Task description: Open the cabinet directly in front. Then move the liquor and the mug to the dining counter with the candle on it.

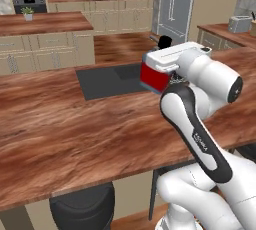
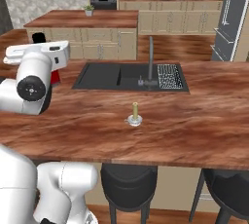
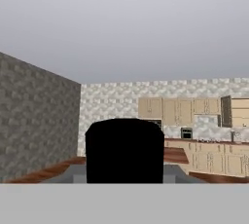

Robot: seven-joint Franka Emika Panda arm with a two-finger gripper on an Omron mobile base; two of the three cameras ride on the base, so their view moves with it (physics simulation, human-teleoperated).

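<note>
Looking over the arm from the left base view, I see my jaws (image 1: 159, 74) partly open and closed on the small squarish liquor bottle with the red lower body (image 1: 151, 76); the white hand covers its shoulders, so the fingertips themselves are hidden from me. The red body shows below and to the left of the hand, and a black cap (image 1: 164, 40) pokes out above it at about 12 o'clock, so the bottle's long axis runs roughly upright, neck up, perhaps leaning slightly. In the right base view a sliver of the same red body (image 2: 55, 77) shows just beside the hand at 3 o'clock, with the dark cap (image 2: 39, 37) above. In the hand view that black cap (image 3: 124, 150) is a big dark block at 6 o'clock, pointing up, across the camera's line.

The bottle hangs over the long reddish-brown wood-grain tabletop (image 1: 65, 129), at the 3 o'clock edge of the inset black sink (image 1: 107, 80) as the left base view frames it; whether it touches the wood I cannot tell. In the right base view the short pale-yellow stick candle on its round white dish (image 2: 135, 114) stands on that same tabletop, near the sink's front rim and the grey faucet (image 2: 151, 60), well apart from the bottle.
</note>
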